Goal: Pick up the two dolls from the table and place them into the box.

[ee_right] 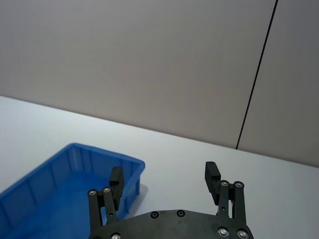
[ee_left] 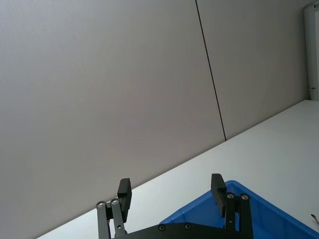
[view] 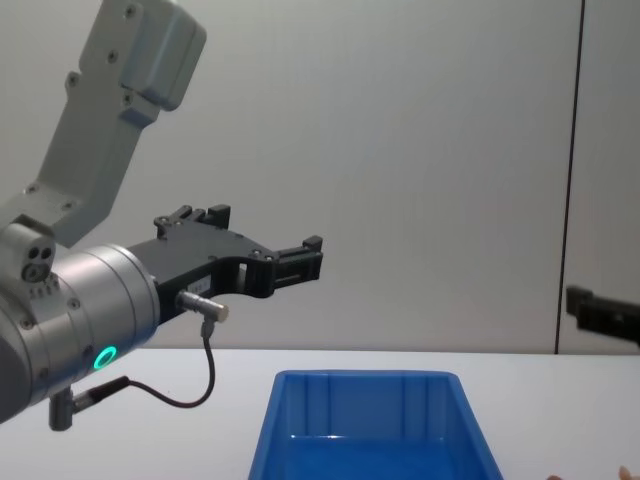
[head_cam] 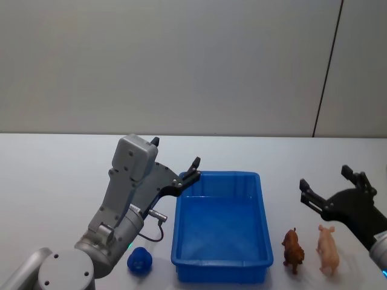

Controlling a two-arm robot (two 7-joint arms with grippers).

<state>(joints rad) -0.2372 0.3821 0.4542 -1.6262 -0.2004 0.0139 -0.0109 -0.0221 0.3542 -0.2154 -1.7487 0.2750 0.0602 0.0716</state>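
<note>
Fingers [ee_left: 218, 190] spread, left gripper [ee_left: 171, 181] above box [head_cam: 260, 217], right gripper [head_cam: 325, 176] near dolls [head_cam: 293, 249] [head_cam: 328, 249]

The box [head_cam: 221, 272] looks like smooth, glossy blue plastic, and the desk [head_cam: 54, 181] is matt white. The brown doll [head_cam: 293, 249] and pink doll [head_cam: 328, 249] look like smooth moulded plastic. My left gripper [head_cam: 175, 151] and right gripper [head_cam: 326, 177] are matt black with bright metal screws [ee_right: 223, 183].

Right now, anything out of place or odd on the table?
One thing: a small blue object lies on the table left of the box; it's no doll. The brown doll and pink doll stand right of the box. Left claw and right claw hang open, empty.
</note>
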